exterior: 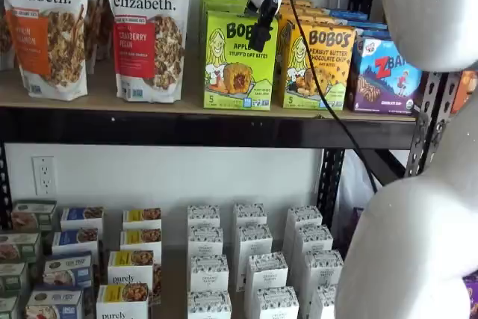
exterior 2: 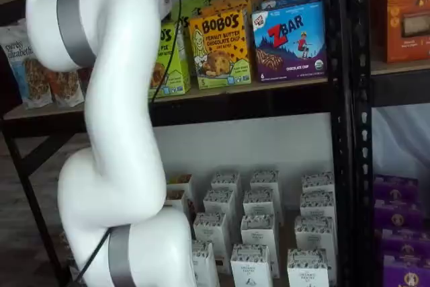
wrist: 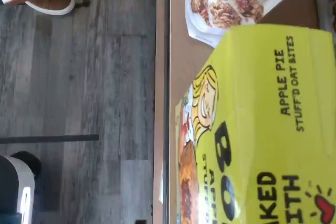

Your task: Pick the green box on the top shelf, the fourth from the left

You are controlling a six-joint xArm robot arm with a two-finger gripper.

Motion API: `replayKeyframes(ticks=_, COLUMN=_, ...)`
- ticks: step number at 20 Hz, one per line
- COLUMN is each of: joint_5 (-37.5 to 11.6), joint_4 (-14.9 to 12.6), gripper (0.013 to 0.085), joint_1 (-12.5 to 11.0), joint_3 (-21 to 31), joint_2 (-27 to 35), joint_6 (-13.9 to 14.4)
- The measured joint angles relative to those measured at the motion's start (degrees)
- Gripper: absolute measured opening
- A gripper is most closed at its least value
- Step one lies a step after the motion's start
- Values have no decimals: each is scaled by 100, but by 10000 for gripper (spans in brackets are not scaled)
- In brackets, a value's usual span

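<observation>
On the top shelf (exterior: pixel 97 98), going from its left end, come three granola bags (exterior: pixel 146 31), then the green box (exterior: pixel 239 61) at the front edge near the middle, a small gap away from the yellow-orange box (exterior: pixel 317 65), with the blue box (exterior: pixel 385 72) last. The gripper (exterior: pixel 260 35) hangs in front of the green box's top; I see it side-on, so I think it is spread wide and holding nothing. It should go straight in, one finger on each side, and not bump the yellow-orange box
</observation>
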Motion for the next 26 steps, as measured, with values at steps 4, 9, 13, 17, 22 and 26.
replayKeyframes(ticks=4, joint_5=-21, joint_4=-32, gripper=850, joint_1=15, joint_3=29, joint_2=-9, joint_6=8)
replayKeyframes(ticks=9, joint_5=-39, joint_4=-9, gripper=730, joint_1=12, joint_3=55, joint_2=-17, joint_6=3)
replayKeyframes(ticks=13, joint_5=-24, joint_4=24, gripper=610, joint_1=-3, joint_3=48, joint_2=-15, joint_6=-7)
replayKeyframes(ticks=17, joint_5=24, joint_4=32, gripper=610, joint_1=-9, joint_3=13, joint_2=3, joint_6=-9)
replayKeyframes(ticks=22, joint_5=-2, joint_4=26, gripper=610, joint_1=-10, joint_3=28, joint_2=-14, joint_6=-10)
replayKeyframes(ticks=26, joint_5=5, joint_4=19, gripper=610, joint_1=2, joint_3=25, joint_2=-13, joint_6=0)
